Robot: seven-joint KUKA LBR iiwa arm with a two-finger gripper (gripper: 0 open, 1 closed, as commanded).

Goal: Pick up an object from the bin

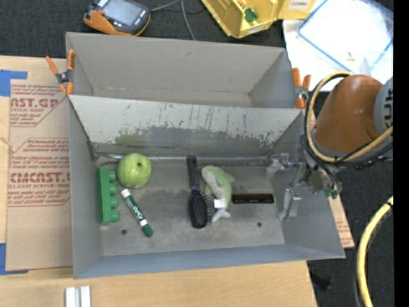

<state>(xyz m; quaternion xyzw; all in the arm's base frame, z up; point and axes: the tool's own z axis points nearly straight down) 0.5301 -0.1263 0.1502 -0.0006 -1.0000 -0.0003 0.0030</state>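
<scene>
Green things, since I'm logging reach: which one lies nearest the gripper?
The pale green thing beside the black brush; apple, block and marker lie far left.

One each: apple (pixel 135 170); brick (pixel 107 196); marker (pixel 137 213); hairbrush (pixel 199 208); pale-green thing (pixel 217 183); black bar (pixel 253 199).

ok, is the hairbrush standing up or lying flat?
Lying flat: the black hairbrush rests full length, handle and head, on the bin floor.

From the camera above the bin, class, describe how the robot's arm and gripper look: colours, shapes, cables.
The wrist wears a rounded, glossy orange-brown cover. Thin black and yellow cables loop around it. At the arm's end sits a small gripper of silver-grey metal, angular and bracket-like.
</scene>
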